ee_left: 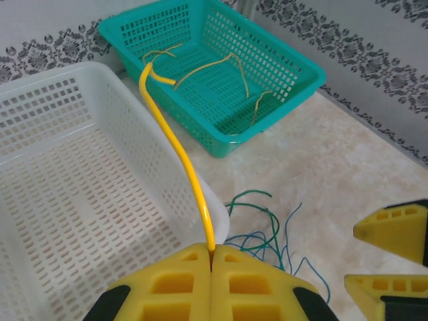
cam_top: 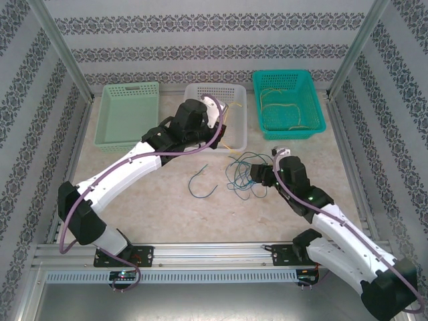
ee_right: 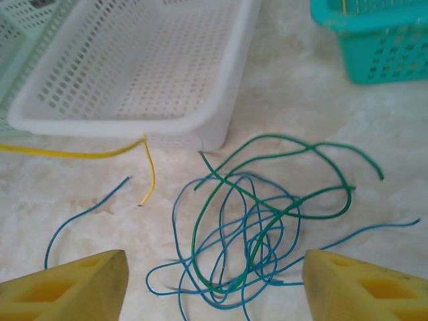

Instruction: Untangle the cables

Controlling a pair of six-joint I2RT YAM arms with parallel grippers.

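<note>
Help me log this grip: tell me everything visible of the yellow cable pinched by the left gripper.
The yellow cable is a thin, smooth wire, plastic-coated by its look. One part is pinched between the shut fingers of the left gripper. From there it rises free in a gentle curve past the rim of the white basket towards the teal basket, where its tip hooks sideways. Whether the tip touches the teal basket cannot be told.
</note>
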